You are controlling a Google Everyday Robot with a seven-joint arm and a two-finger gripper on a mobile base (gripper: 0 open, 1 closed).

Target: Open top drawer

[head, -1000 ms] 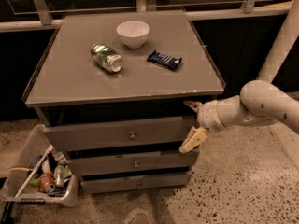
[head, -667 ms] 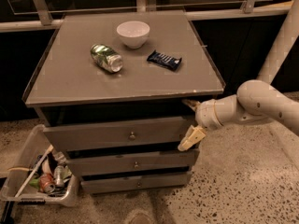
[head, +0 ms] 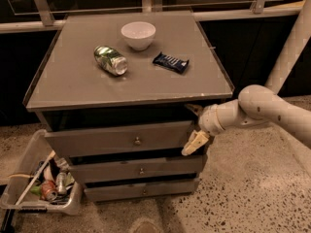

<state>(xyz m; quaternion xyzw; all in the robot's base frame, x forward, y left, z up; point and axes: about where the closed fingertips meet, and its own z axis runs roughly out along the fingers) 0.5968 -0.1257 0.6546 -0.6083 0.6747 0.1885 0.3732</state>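
The top drawer (head: 112, 139) is the tallest grey front under the cabinet's top, with a small round metal knob (head: 137, 141) at its centre. It stands slightly pulled out, with a dark gap above it. My gripper (head: 193, 127) is at the drawer's right end, well to the right of the knob. One cream finger (head: 194, 143) points down-left across the front's right edge; the other (head: 193, 110) sits above, near the cabinet's top corner. The fingers are spread apart and hold nothing.
Two slimmer drawers (head: 138, 169) sit below. On the cabinet top (head: 73, 81) lie a white bowl (head: 138, 34), a crushed green can (head: 111, 60) and a dark snack bar (head: 170, 62). A white bin (head: 29, 198) of rubbish stands on the floor at left.
My gripper and arm have shifted slightly left, closer against the drawer's right end. The drawer front looks unmoved.
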